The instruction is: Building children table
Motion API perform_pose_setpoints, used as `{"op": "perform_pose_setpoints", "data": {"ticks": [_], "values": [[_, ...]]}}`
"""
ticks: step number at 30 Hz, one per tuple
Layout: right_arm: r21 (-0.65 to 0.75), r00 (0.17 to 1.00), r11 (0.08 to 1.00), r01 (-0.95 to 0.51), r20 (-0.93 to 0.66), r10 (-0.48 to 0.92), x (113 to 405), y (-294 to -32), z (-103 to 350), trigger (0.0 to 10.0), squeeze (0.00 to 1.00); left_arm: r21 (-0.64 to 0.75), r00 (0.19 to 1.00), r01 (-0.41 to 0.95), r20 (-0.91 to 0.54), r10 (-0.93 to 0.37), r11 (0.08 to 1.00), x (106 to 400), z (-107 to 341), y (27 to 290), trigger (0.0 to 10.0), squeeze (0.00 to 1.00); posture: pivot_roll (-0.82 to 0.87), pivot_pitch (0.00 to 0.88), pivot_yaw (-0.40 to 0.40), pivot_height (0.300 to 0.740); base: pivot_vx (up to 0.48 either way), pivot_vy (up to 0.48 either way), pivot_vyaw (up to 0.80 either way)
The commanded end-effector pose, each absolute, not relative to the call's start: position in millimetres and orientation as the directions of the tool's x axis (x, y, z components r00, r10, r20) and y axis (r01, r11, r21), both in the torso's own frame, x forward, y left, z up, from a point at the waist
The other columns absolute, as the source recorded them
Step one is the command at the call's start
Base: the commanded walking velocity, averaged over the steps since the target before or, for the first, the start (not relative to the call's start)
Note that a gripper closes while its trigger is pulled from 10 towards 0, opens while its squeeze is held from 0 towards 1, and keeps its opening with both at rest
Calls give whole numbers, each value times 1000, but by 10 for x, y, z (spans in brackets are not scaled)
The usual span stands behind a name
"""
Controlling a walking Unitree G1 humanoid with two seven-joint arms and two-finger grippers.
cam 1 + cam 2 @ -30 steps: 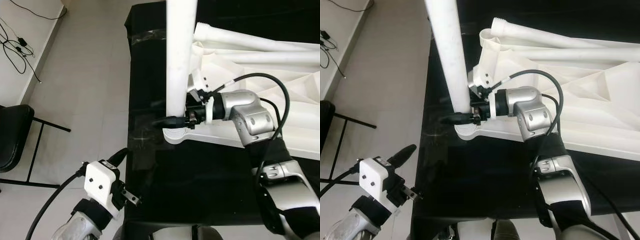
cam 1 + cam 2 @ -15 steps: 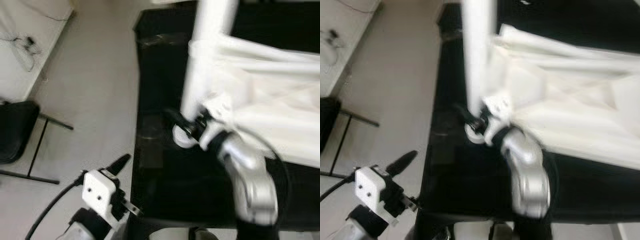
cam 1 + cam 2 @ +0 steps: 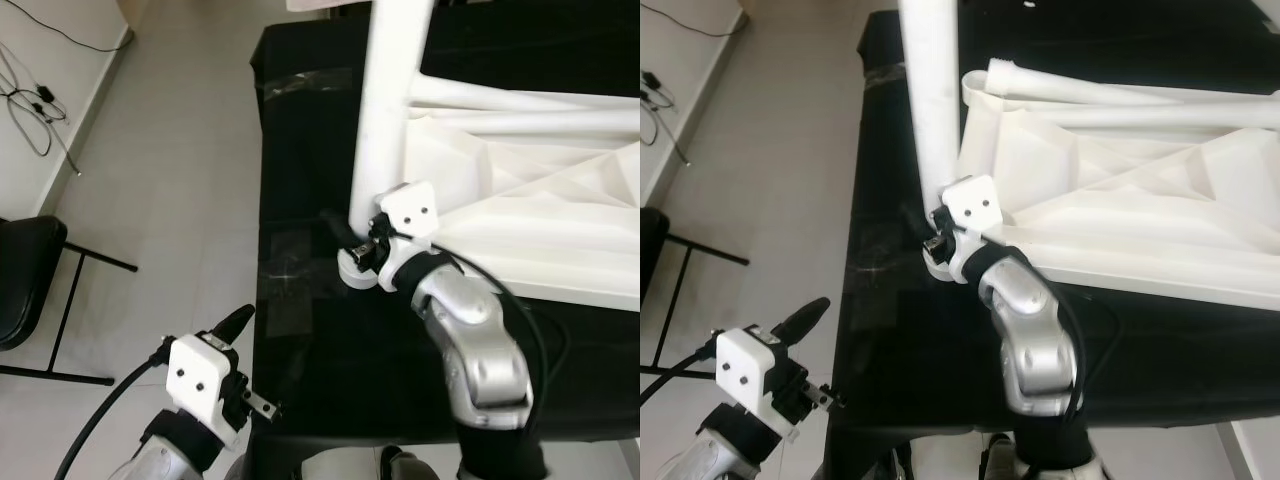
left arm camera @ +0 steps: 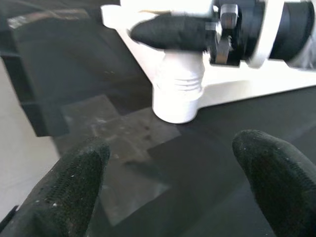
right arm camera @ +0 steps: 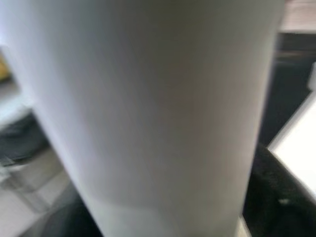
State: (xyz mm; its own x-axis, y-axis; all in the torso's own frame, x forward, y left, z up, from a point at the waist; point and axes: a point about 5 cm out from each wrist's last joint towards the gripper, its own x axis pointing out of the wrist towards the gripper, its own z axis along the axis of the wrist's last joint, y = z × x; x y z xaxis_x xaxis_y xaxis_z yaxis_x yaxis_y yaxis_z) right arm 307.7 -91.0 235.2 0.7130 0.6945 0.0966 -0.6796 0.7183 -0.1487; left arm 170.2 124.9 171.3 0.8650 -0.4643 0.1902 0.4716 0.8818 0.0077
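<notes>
Task thing: a tall white round plastic table leg (image 3: 385,100) stands upright, its foot in the ribbed white corner socket (image 4: 177,96) of the upturned white plastic children's tabletop (image 3: 530,200).
Where it is: on the black glossy worktop (image 3: 330,370), at the tabletop's corner nearest the worktop's left edge.
Right tool: the right tool (image 3: 358,238) has its two black fingers closed around the base of the leg, just above the socket; one finger (image 4: 170,32) lies across the leg's front.
Left tool: the left tool (image 4: 173,177) hangs spread wide with nothing in it, beyond the worktop's left edge near its front corner, pointing at the socket.
Key relation: the leg's long axis runs straight up from the socket, and the right tool grips across that axis; the right arm is much the nearer.
Likely step: seating or turning the leg into the socket, by my reading.
Room: bare worktop lies in front of the socket; two more white legs (image 3: 1120,95) lie flat behind it; the left edge is close.
Off the worktop: grey tiled floor (image 3: 170,200) and a black chair (image 3: 25,275) on the left.
</notes>
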Motion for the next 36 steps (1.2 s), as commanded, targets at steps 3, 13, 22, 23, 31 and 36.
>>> {"op": "perform_pose_setpoints", "data": {"ticks": [3,13,22,23,31,36], "values": [[-220,373,381,-898,78,924,3096,-854,2545,10000,1000,10,861,484,173,-478,875,1694,1672,1246,10000,0,-55,301,66,740,0,0,0],[-249,38,28,-968,-34,999,3331,-742,2753,10000,0,7,860,484,177,-478,875,1683,1675,1239,10000,0,-33,304,66,740,0,0,0],[-233,-39,-46,-971,-33,999,3440,-747,2810,0,0,7,863,480,176,-474,877,1669,1679,1238,10000,0,-23,311,61,740,0,0,0],[-233,-40,-47,-971,-32,999,3448,-752,2813,0,0,7,863,480,176,-474,877,1669,1680,1238,10000,0,-23,311,61,740,0,0,0],[-248,14,7,-969,-25,1000,3516,-859,2796,0,0,7,863,480,178,-474,877,1676,1679,1238,10000,0,-27,310,62,740,0,0,0],[-209,496,491,-846,32,868,3450,-1064,2483,0,0,6,862,481,178,-474,877,1676,1678,1235,10000,0,-37,317,51,740,0,0,0]]}}
